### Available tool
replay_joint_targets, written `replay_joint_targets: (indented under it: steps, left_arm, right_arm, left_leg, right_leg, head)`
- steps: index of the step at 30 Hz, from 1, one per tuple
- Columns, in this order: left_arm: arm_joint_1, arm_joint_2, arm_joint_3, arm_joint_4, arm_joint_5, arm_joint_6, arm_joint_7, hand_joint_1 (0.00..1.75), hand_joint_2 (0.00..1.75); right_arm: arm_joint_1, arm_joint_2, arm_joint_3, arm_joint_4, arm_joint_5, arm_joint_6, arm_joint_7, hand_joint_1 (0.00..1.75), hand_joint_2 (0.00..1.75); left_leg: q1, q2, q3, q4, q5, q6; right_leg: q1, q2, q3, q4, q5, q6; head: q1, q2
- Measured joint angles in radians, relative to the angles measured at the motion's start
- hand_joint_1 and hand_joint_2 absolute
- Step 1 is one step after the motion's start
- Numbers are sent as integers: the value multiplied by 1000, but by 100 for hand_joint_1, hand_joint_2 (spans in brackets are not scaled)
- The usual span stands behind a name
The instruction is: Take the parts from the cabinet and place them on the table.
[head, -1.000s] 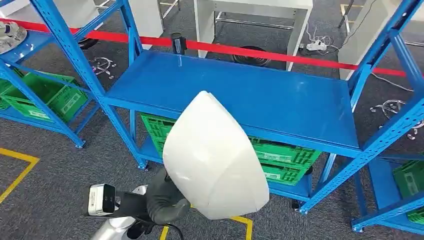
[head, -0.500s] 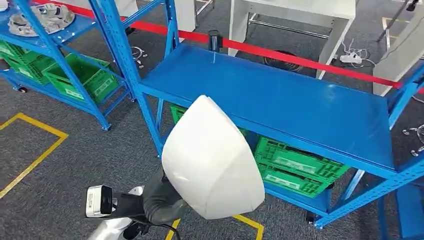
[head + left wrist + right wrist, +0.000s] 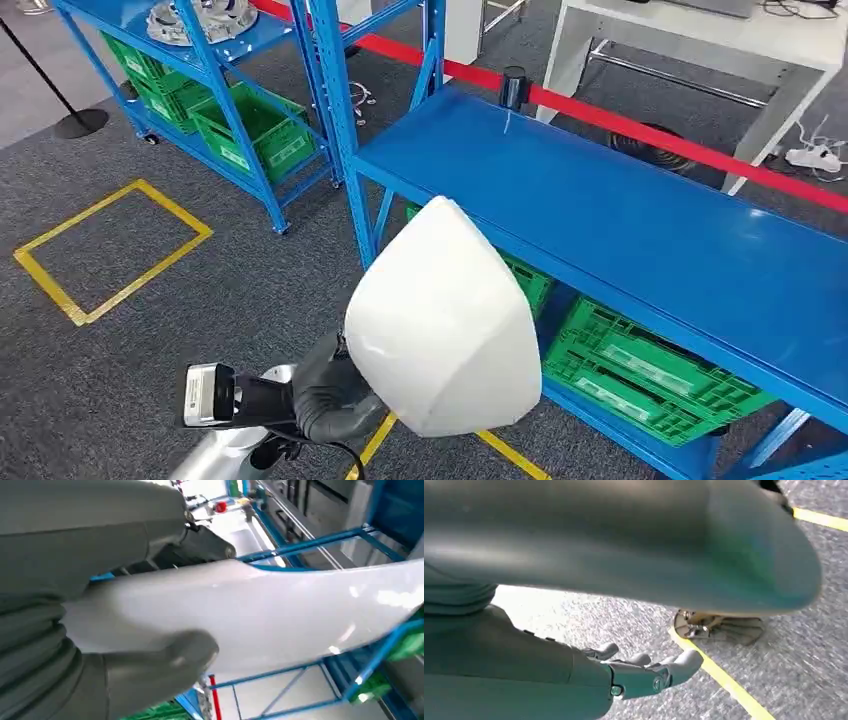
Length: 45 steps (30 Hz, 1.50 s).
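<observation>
A large white curved shell part (image 3: 440,320) fills the middle of the head view. My left hand (image 3: 330,395) grips its lower edge from the left. In the left wrist view the thick grey thumb (image 3: 165,665) presses on the glossy white shell part (image 3: 280,615). In the right wrist view my right hand (image 3: 644,672) lies open, fingers stretched out and holding nothing, above grey carpet. The blue cabinet shelf (image 3: 640,230) behind the part is bare.
Green crates (image 3: 640,370) sit under the blue shelf. A second blue rack (image 3: 210,80) at the back left holds green crates and metal parts (image 3: 200,20). A red barrier tape (image 3: 640,125), a white table (image 3: 720,40) and yellow floor markings (image 3: 110,250) are around.
The whole picture has shifted right as the camera turned left; more of the second rack and yellow floor square came into view. The white part stays in my left hand.
</observation>
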<state>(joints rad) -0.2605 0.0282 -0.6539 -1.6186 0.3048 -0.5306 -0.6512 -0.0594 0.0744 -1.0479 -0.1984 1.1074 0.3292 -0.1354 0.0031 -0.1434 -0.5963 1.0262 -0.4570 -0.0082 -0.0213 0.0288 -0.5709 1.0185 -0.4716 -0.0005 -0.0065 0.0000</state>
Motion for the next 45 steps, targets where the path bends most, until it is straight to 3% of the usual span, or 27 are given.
replay_joint_targets:
  steps: [1,2,4,6,8,9,10,11,15,17,18,20,21,24,25,26,30,31,32,33,36,37,39,40,41,42,45]
  left_arm:
    - [-6,1,0,0,0,0,2,175,175]
    - [-15,1,-1,0,0,-1,4,175,175]
    - [-24,1,-2,2,-1,-1,6,175,175]
    - [-25,3,-3,3,-13,-1,15,175,175]
    - [-26,4,-3,2,-26,-1,21,175,175]
    - [-28,5,-3,-1,-34,0,22,175,175]
    - [-31,6,-3,-5,-39,0,23,175,175]
    - [-36,7,-3,-7,-43,0,24,175,175]
    - [-41,18,-3,-22,-60,-2,37,175,175]
    - [-52,18,-3,-27,-63,-5,42,175,175]
    - [-58,16,-3,-27,-65,-8,45,175,175]
    - [-58,17,-3,-26,-66,-10,49,175,175]
    - [-58,18,-3,-25,-68,-10,51,175,175]
    - [-59,19,-3,-23,-62,-10,65,175,175]
    - [-59,20,-3,-23,-62,-10,67,175,175]
    - [-60,22,-3,-22,-62,-10,68,175,175]
    - [-61,35,-3,-21,-61,-10,69,175,175]
    - [-60,39,-3,-22,-61,-10,69,175,175]
    - [-65,42,-3,-21,-60,-10,68,175,175]
    - [-68,43,-3,-21,-60,-10,68,175,175]
    - [-67,47,-3,-17,-60,-9,68,175,175]
    - [-67,51,-3,-15,-60,-9,68,175,175]
    - [-68,52,-3,-14,-60,-9,68,175,175]
    - [-69,53,-3,-14,-59,-9,68,175,175]
    - [-72,54,-3,-14,-59,-8,64,175,175]
    - [-72,54,-3,-13,-58,-6,52,175,175]
    - [-73,63,-1,-4,-62,1,31,175,175]
  right_arm:
    - [0,0,0,0,-1,-4,2,0,0]
    - [1,0,0,0,-3,-7,5,0,0]
    - [5,-1,0,0,-3,-8,13,0,0]
    - [6,-5,0,0,0,-11,15,0,0]
    - [5,-7,0,0,4,-11,15,0,0]
    - [5,-8,0,0,5,-11,14,0,0]
    - [5,-10,0,0,6,-13,12,0,0]
    - [4,-17,0,0,6,-13,9,0,0]
    - [-3,-21,0,0,6,-11,-6,0,0]
    - [-5,-24,0,0,6,-11,-5,0,0]
    - [-4,-24,0,0,6,-11,-5,0,0]
    - [4,-24,0,0,5,-13,-3,0,0]
    - [6,-24,0,0,4,-13,-3,0,0]
    - [4,-24,0,0,4,-13,-3,0,0]
    - [4,-26,0,0,7,-13,3,0,0]
    - [5,-27,0,0,11,-13,12,0,0]
    - [4,-28,1,0,17,-13,25,0,0]
    - [1,-28,1,0,17,-12,25,0,0]
    - [1,-28,1,0,18,-12,25,0,0]
    - [3,-28,1,0,18,-12,26,0,0]
    - [9,-29,1,0,18,-12,28,0,0]
    - [7,-30,1,0,18,-12,28,0,0]
    - [5,-29,1,0,18,-12,29,0,0]
    - [5,-29,1,0,20,-12,32,0,0]
    - [6,-31,1,0,21,-12,34,0,0]
    - [5,-32,1,0,22,-12,37,0,0]
    - [0,-32,1,0,22,-10,56,0,0]
  left_leg:
    - [-5,68,-10,23,-18,-3]
    - [-4,111,-38,81,-61,-8]
    - [1,131,-115,240,-140,-16]
    - [7,134,-147,313,-150,-22]
    - [9,148,-79,194,-78,-22]
    - [9,171,-26,97,-39,-21]
    - [8,218,18,16,-18,-17]
    - [2,229,19,5,-24,-2]
    - [-1,173,15,0,-16,26]
    - [6,151,14,-6,-7,38]
    - [6,138,11,-6,-5,41]
    - [3,106,7,-4,-4,44]
    - [2,91,5,-2,-4,44]
    - [2,45,6,4,-3,40]
    - [4,31,5,6,-3,36]
    - [-1,22,0,8,-2,28]
    - [6,-32,-16,-6,12,-3]
    - [6,10,-17,7,6,-3]
    - [-1,80,-36,44,-22,-5]
    - [0,113,-68,110,-60,-8]
    - [6,133,-165,310,-134,-16]
    - [7,135,-157,298,-116,-17]
    - [8,153,-80,161,-41,-17]
    - [8,185,-28,70,-8,-15]
    - [0,240,-1,11,-18,-11]
    - [2,221,2,11,-11,5]
    - [-6,183,-7,11,-8,21]
  right_leg:
    - [1,-10,3,-3,0,-6]
    - [3,-25,3,-3,-1,-12]
    - [5,-56,2,-3,-3,-14]
    - [4,-89,2,-2,-4,-13]
    - [4,-116,5,-1,-7,-8]
    - [4,-128,9,0,-10,-4]
    - [6,-139,12,3,-14,1]
    - [13,-148,11,7,-19,10]
    - [8,-186,26,0,-20,36]
    - [1,-85,4,62,-68,44]
    - [0,-55,-31,135,-108,45]
    - [3,-35,-111,292,-170,46]
    - [4,-34,-125,312,-163,45]
    - [3,-14,-46,131,-41,35]
    - [0,35,-3,35,-5,31]
    - [-2,79,6,11,-24,32]
    - [3,25,9,3,-12,15]
    - [-2,5,13,-6,-7,7]
    - [-1,-7,14,-8,-9,-1]
    - [2,-23,15,-8,-10,-4]
    - [6,-75,15,-7,-13,-8]
    - [6,-91,16,-7,-14,-7]
    - [6,-118,19,-4,-19,-1]
    - [6,-130,23,-2,-22,3]
    - [13,-139,25,3,-27,10]
    - [16,-147,24,5,-32,16]
    - [14,-179,33,0,-30,32]
  head:
    - [-4,0]
    - [-12,0]
    - [-13,0]
    - [-16,0]
    - [-16,0]
    - [-17,0]
    - [-19,0]
    - [-20,0]
    - [-15,0]
    - [-10,0]
    - [-4,0]
    - [-1,0]
    - [0,0]
    - [2,0]
    - [3,0]
    - [3,0]
    - [3,0]
    - [3,0]
    - [-8,0]
    - [-12,0]
    - [-14,0]
    - [-14,0]
    - [-16,0]
    - [-17,0]
    - [-19,0]
    - [-15,0]
    - [-12,0]
